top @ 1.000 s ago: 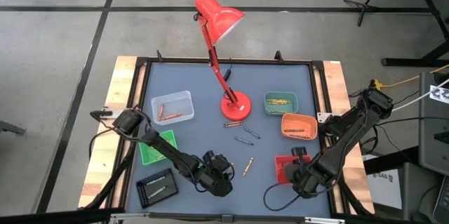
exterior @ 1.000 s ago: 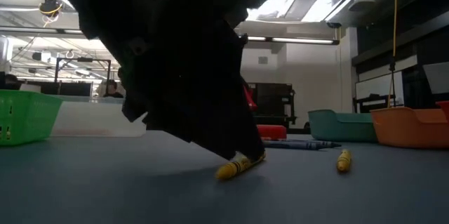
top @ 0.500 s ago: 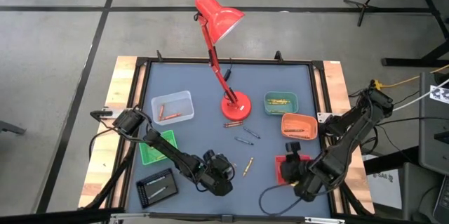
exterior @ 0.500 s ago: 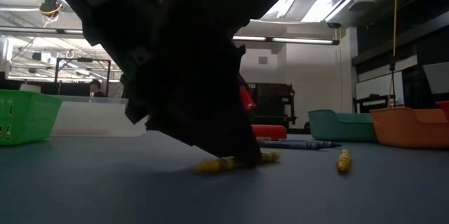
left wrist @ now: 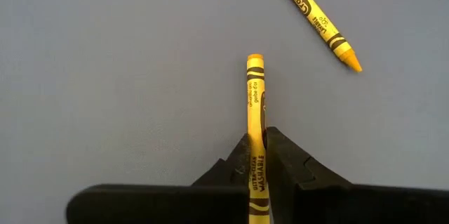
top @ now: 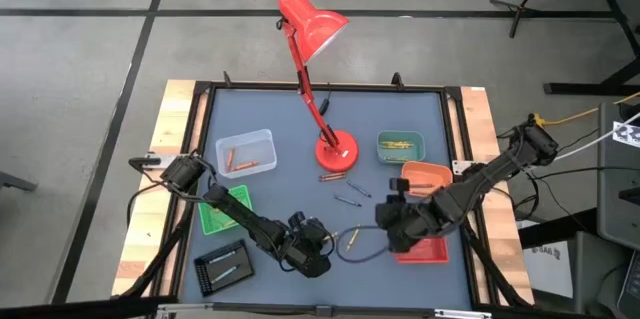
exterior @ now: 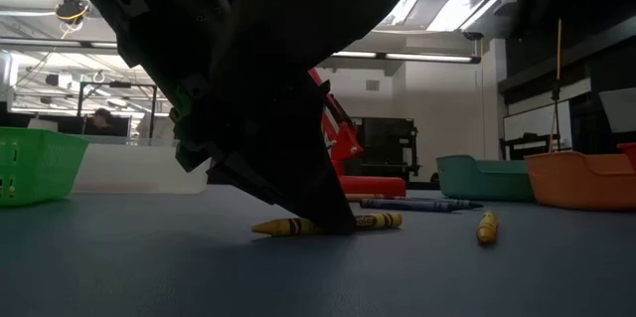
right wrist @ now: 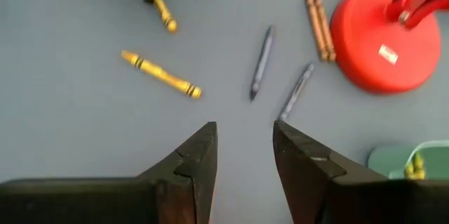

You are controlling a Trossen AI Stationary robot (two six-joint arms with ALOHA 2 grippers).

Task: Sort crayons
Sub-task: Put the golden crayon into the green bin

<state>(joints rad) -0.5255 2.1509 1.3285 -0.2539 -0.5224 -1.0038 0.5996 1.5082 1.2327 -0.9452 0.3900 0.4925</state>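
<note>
Left wrist view: the left end effector (left wrist: 258, 155) is clamped on a yellow crayon (left wrist: 255, 104) lying flat on the bench (left wrist: 126, 76) near its front edge, the crayon's long axis running straight out between the fingers. A second yellow crayon (left wrist: 316, 17) lies loose just beyond, at an angle. The right end effector (right wrist: 244, 155), fingers apart and empty, hovers near two blue crayons (right wrist: 262, 61) mid-bench, beside the red lamp base (right wrist: 382, 38).
</note>
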